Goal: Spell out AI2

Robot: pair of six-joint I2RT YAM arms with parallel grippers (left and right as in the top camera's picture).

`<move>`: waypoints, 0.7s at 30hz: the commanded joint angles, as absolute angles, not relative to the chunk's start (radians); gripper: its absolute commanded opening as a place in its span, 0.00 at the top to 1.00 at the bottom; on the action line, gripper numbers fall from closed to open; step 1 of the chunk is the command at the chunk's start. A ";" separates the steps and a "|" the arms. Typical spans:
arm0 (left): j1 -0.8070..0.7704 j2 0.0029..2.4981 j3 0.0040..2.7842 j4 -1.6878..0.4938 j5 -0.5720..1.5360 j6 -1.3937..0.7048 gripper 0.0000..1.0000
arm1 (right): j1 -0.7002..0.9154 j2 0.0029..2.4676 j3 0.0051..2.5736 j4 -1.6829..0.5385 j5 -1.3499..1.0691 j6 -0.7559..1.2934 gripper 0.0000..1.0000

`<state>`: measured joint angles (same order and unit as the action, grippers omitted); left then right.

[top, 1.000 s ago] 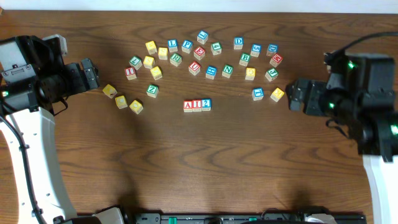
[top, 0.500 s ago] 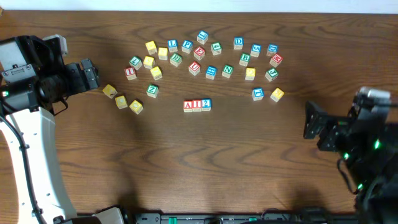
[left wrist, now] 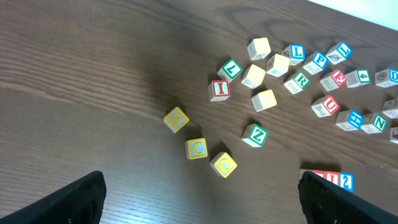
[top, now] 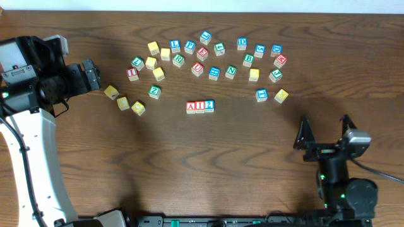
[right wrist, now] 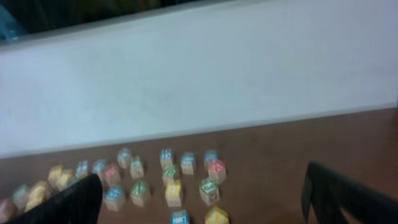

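Word: A cube point(top: 190, 107), I cube point(top: 200, 106), 2 cube point(top: 209, 105) touching, in order.
Grippers: left gripper point(top: 96, 74), right gripper point(top: 323, 129) wide open, empty.
Remaining: seemingly nothing.

The left arm point(top: 39, 157) has a long white link with rounded edges, and a thin black cable point(top: 19, 148) runs along it. Its wrist part is black and blocky, with a white box point(top: 14, 57) on top. The right arm point(top: 346, 189) is mostly black, with a small grey cap point(top: 357, 137), tiny green lights point(top: 343, 195) and a black cord point(top: 385, 178). In both wrist views the jaws are plain matte black.
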<state>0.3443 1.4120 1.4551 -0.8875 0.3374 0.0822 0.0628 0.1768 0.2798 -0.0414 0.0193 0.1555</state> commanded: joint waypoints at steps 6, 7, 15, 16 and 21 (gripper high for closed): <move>0.348 1.417 1.472 -0.889 0.339 0.081 0.02 | 0.059 0.041 0.080 0.065 0.023 0.133 0.01; 0.348 1.417 1.472 -0.889 0.339 0.081 0.02 | 0.059 0.034 0.070 0.065 0.024 0.133 0.01; 0.348 1.417 1.472 -0.890 0.339 0.081 0.02 | 0.057 0.005 0.005 0.059 0.025 0.133 0.01; 0.348 1.417 1.472 -0.890 0.339 0.081 0.02 | 0.057 0.005 0.006 0.049 0.025 0.133 0.01; 0.348 1.417 1.472 -0.889 0.339 0.081 0.02 | 0.057 0.005 0.006 0.000 0.043 0.133 0.01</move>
<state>0.3443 1.4120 1.4551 -0.8875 0.3378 0.0822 0.0628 0.0147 0.0093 0.0162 0.0231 0.1474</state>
